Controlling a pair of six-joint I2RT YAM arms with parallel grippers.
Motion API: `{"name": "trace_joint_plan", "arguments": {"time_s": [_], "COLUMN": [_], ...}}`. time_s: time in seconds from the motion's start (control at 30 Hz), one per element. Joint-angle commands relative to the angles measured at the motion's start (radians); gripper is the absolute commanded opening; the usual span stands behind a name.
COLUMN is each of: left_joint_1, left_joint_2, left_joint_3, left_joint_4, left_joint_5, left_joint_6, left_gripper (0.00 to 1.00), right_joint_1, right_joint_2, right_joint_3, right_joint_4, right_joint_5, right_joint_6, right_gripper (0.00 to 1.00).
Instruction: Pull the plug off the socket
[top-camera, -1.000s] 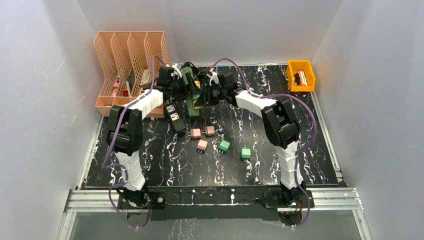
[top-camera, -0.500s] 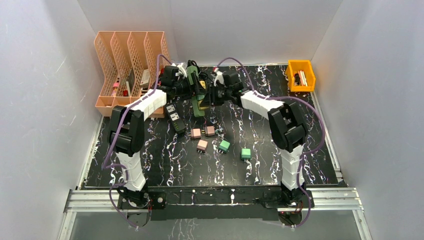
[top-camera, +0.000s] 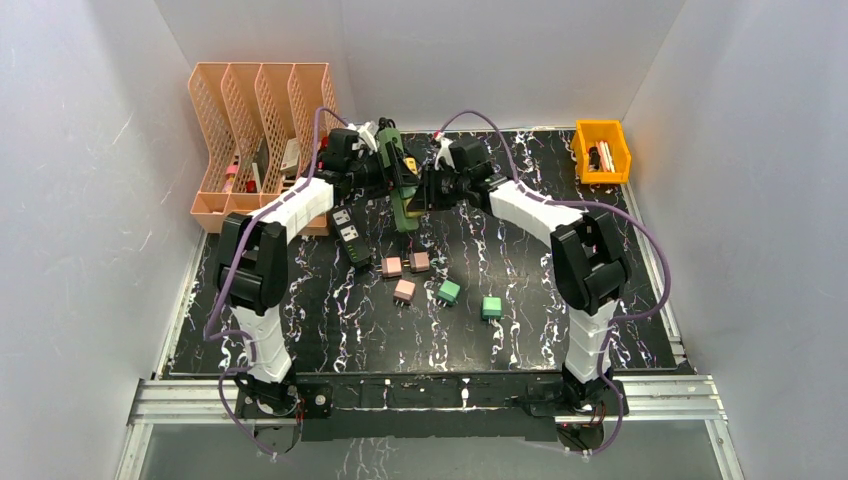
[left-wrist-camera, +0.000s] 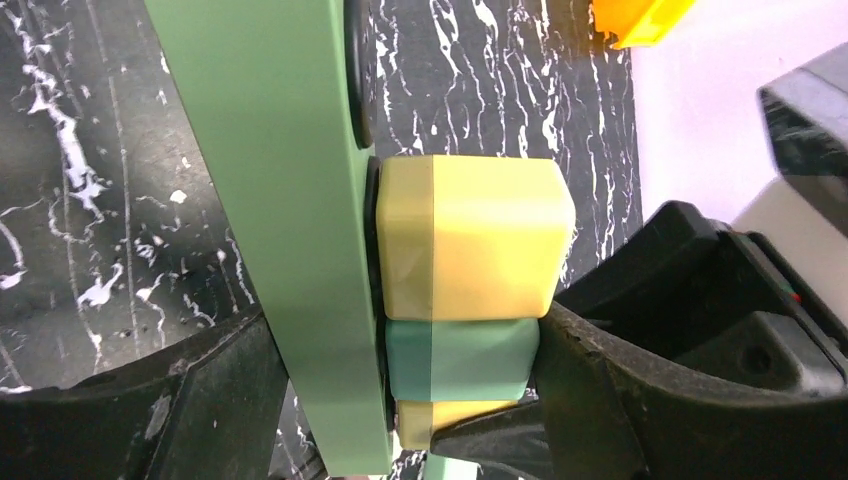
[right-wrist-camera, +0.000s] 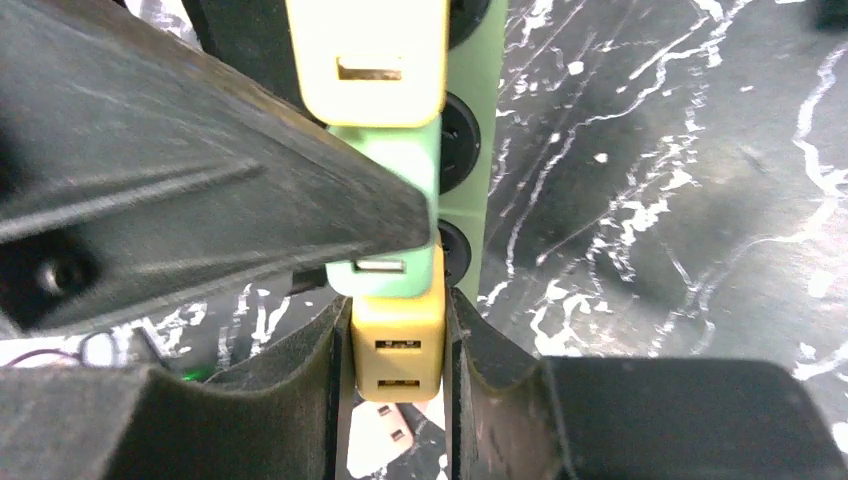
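Observation:
A green socket strip (top-camera: 402, 190) hangs above the back of the table between my two grippers. Three plugs sit in a row on its face: a yellow plug (left-wrist-camera: 470, 235), a green plug (left-wrist-camera: 460, 355) and a second yellow plug (right-wrist-camera: 398, 345). My left gripper (left-wrist-camera: 400, 370) clamps the strip, one finger (left-wrist-camera: 130, 410) behind its back and the other on the green plug's end. My right gripper (right-wrist-camera: 398, 350) is shut on the second yellow plug, which still lies against the strip (right-wrist-camera: 470, 150). In the top view the left gripper (top-camera: 385, 175) and right gripper (top-camera: 425, 190) almost touch.
A black socket strip (top-camera: 350, 235) lies on the marbled table below. Loose pink plugs (top-camera: 404, 291) and green plugs (top-camera: 448, 292) are scattered nearer the front. An orange file rack (top-camera: 255, 130) stands back left, a yellow bin (top-camera: 601, 150) back right.
Both grippers and the green strip have drifted slightly right. The right arm's elbow has swung out to the right. Both grips are unchanged.

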Motion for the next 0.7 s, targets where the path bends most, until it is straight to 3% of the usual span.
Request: {"name": "trace_joint_plan", "arguments": {"time_s": [0.0,0.03,0.13,0.17,0.2,0.27,0.3,0.37,0.4,0.47,0.5,0.53,0.57,0.6,0.63,0.67], "left_joint_1": [0.030,0.030,0.031,0.030,0.030,0.031,0.030,0.031,0.032,0.032,0.032,0.032,0.032,0.032,0.032,0.032], "left_joint_2": [-0.056,-0.056,-0.052,-0.054,-0.057,-0.064,-0.065,-0.063,-0.060,-0.060,-0.062,-0.063,-0.062,-0.058,-0.055,-0.053], "left_joint_3": [0.026,0.027,0.030,0.029,0.027,0.024,0.023,0.030,0.035,0.036,0.033,0.030,0.027,0.029,0.035,0.038], "left_joint_4": [0.032,0.029,0.025,0.026,0.028,0.027,0.024,0.016,0.013,0.014,0.017,0.023,0.027,0.027,0.023,0.018], "left_joint_5": [-0.077,-0.077,-0.078,-0.080,-0.083,-0.090,-0.094,-0.095,-0.095,-0.095,-0.094,-0.092,-0.087,-0.081,-0.079,-0.080], "left_joint_6": [0.063,0.065,0.069,0.069,0.069,0.071,0.074,0.082,0.085,0.085,0.082,0.078,0.074,0.072,0.073,0.074], "left_gripper": [0.45,0.45,0.45,0.45,0.45,0.45,0.45,0.45,0.45,0.46,0.46,0.46,0.46,0.46,0.46,0.46], "right_joint_1": [0.087,0.083,-0.018,-0.023,0.005,0.093,0.101,0.035,0.017,0.069,0.092,0.070,0.012,-0.033,-0.052,-0.046], "right_joint_2": [-0.062,-0.077,-0.131,-0.125,-0.115,-0.107,-0.118,-0.158,-0.162,-0.132,-0.120,-0.123,-0.134,-0.138,-0.126,-0.108], "right_joint_3": [0.186,0.158,0.006,0.013,0.070,0.150,0.147,0.065,0.049,0.179,0.213,0.195,0.116,0.030,0.024,0.111], "right_joint_4": [-0.226,-0.189,0.105,0.095,-0.021,-0.187,-0.182,-0.015,0.031,-0.167,-0.210,-0.156,0.038,0.302,0.355,0.140], "right_joint_5": [0.398,0.335,-0.180,-0.148,-0.029,0.367,0.308,-0.033,-0.031,0.251,0.295,0.135,-0.167,-0.363,-0.382,-0.256], "right_joint_6": [-0.203,-0.231,-0.078,-0.043,-0.096,-0.217,-0.246,-0.101,-0.046,-0.129,-0.162,-0.129,-0.008,0.188,0.281,0.200], "right_gripper": [0.00,0.00,0.00,0.00,0.00,0.00,0.00,0.00,0.00,0.00,0.00,0.00,0.00,0.00,0.00,0.00]}}
